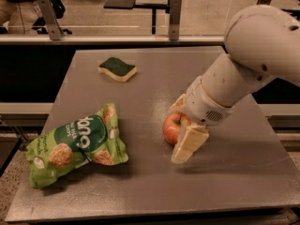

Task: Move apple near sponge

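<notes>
The cream-coloured two-finger tool [179, 131] is low over the middle of the surface, a little toward the right edge. Its fingers are spread to either side of the round red apple with yellowish patches [170, 127]. The nearer finger [188, 144] slants down across the apple's right side to the surface, and the farther one shows just behind the fruit. Whether the pads actually press on the apple cannot be told. The apple rests on the surface, with its left half uncovered. The thick white arm [243, 64] runs up from the tool and to the right, over the right edge and out of the top right corner of the view. The small wavy-edged sponge, dark green on top over pale yellow foam [117, 68], lies well apart from the apple, toward the far edge and left of the middle. Only bare surface lies between the two. A large crumpled green snack bag with white lettering and pictures of round crackers [77, 144] lies tilted near the front left corner, to the left of the apple and clear of it. The surface [140, 191] is a flat, dull grey, scuffed tabletop with a faint sheen, and the arm casts a small shadow beside the tool and apple. Beyond the far edge runs a pale rail with two upright metal posts [174, 11]. Dark desks and a wheeled chair base stand on a light floor behind it.
</notes>
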